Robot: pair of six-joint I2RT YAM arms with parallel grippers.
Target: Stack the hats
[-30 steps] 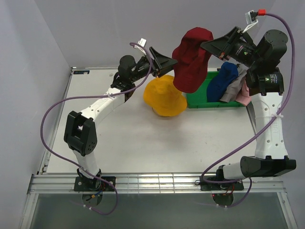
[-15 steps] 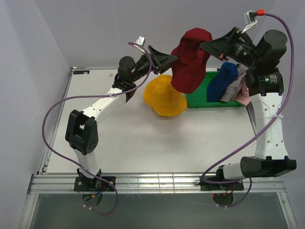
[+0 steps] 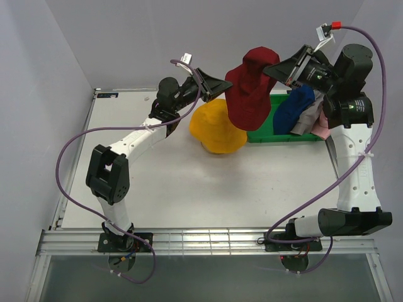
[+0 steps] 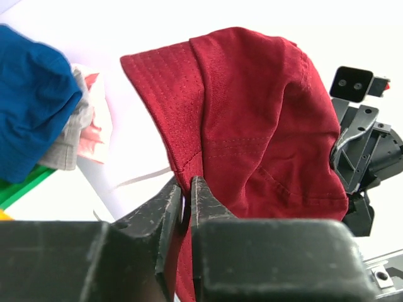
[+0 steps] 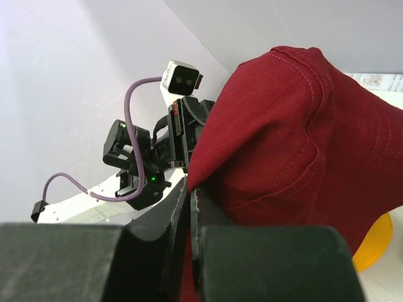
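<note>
The left gripper (image 4: 187, 192) and right gripper (image 5: 189, 189) each pinch the brim of the red hat (image 3: 250, 88), on opposite sides. It hangs between them above the far-right edge of the yellow hat (image 3: 217, 129), so lowering it probably needs a shift leftward.

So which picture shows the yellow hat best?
The top view. There the yellow hat shows nearly whole, with only its far right edge hidden behind the dark red hat held above it. The right wrist view catches just a yellow sliver below the red one. The left wrist view shows almost none of it.
</note>
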